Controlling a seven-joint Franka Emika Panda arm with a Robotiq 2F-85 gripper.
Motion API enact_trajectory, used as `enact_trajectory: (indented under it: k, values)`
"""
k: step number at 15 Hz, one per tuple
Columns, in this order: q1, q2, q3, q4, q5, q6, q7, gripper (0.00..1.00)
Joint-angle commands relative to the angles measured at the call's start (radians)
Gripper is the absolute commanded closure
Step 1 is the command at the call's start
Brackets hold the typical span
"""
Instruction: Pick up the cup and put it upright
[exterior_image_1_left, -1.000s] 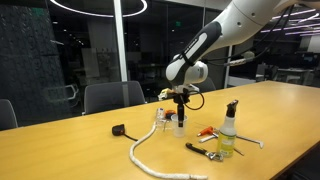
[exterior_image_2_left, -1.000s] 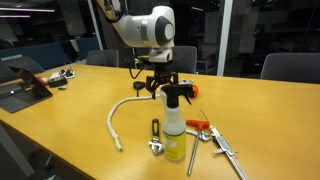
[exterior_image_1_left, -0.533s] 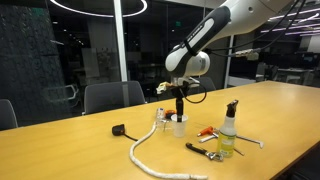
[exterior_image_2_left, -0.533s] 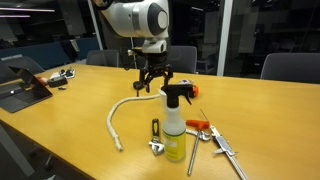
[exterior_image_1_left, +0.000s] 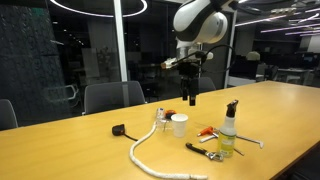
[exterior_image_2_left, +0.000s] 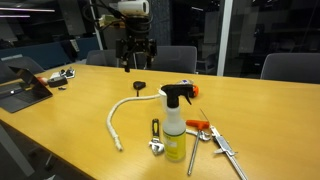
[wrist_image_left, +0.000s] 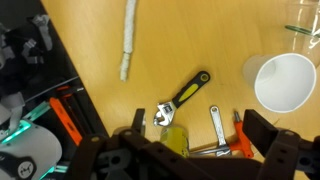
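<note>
The white cup (exterior_image_1_left: 179, 124) stands upright, mouth up, on the wooden table beside the white rope. In the wrist view the cup (wrist_image_left: 285, 80) shows from above with its open mouth facing the camera. In an exterior view with the bottle in front I cannot make it out. My gripper (exterior_image_1_left: 190, 97) hangs well above the cup, open and empty. It also shows high over the table's far side in an exterior view (exterior_image_2_left: 135, 62). In the wrist view its fingers (wrist_image_left: 200, 135) are spread with nothing between them.
A spray bottle (exterior_image_1_left: 229, 130) (exterior_image_2_left: 175, 128) stands near the cup. A thick white rope (exterior_image_1_left: 150, 152) (exterior_image_2_left: 118, 115), a wrench with a yellow-black handle (wrist_image_left: 185, 98), an orange tool (exterior_image_1_left: 205, 131) and a small black object (exterior_image_1_left: 118, 130) lie on the table (exterior_image_1_left: 70, 155).
My gripper has let go of the cup and risen up and to the side, well clear of it. The cup stays upright on the table.
</note>
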Motion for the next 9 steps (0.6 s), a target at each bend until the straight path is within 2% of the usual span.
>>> enact_trajectory:
  k: [1,4,5,6,7,9]
  values:
    - [-0.033,-0.200,0.014,-0.186,0.051,-0.031,-0.238,0.00]
    - [-0.055,-0.327,-0.008,-0.333,0.072,-0.071,-0.457,0.00]
    - [-0.028,-0.365,-0.055,-0.381,0.064,-0.086,-0.528,0.00]
    - [-0.035,-0.400,-0.078,-0.421,0.067,-0.117,-0.605,0.00]
    - [-0.084,-0.290,0.008,-0.319,0.063,-0.098,-0.494,0.00]
    - [-0.095,-0.345,-0.016,-0.387,0.068,-0.113,-0.582,0.00]
